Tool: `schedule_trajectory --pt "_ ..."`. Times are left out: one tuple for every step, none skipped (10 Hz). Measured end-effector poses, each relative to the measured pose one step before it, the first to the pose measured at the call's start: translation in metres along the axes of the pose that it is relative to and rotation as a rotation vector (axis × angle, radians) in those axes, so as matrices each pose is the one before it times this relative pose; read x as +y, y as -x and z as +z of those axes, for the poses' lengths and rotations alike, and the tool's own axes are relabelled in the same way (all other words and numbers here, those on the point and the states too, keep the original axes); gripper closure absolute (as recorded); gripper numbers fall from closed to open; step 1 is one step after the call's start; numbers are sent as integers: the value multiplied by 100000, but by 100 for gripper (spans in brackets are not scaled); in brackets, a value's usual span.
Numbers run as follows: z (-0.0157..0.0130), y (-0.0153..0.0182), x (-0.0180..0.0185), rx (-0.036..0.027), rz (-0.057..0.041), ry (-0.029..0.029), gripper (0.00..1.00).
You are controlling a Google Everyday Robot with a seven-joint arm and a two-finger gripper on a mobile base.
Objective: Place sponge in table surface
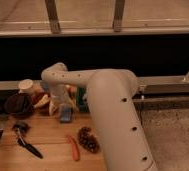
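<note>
A blue sponge [65, 115] lies at the back of the wooden table [48, 132], just under the tip of my gripper [63, 107]. The gripper points straight down at the end of the white arm [108, 100], which reaches in from the lower right. It is right above the sponge or touching it; I cannot tell which. The gripper and wrist hide the sponge's top edge.
A dark bowl [18, 105], a white cup [25, 86] and yellow-red fruit [42, 100] stand left of the gripper. A green object [81, 100] is just right of it. A black-handled tool [25, 141], a red stick-like item [74, 148] and a brown cluster [88, 140] lie nearer the front.
</note>
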Motion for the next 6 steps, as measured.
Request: schedule_trajectory --pt "-1010 218 649 -1865 -1562 223 20" --pt "-1459 286 504 -2676 -1400 47 20" --pt "-1276 218 293 -2468 -818 -92 20" --pt "-2599 526 92 -6610 -880 556 20" --pt "-2077 397 -82 -6087 600 516 20" --pt "-1339 277 -294 -4224 682 160 20"
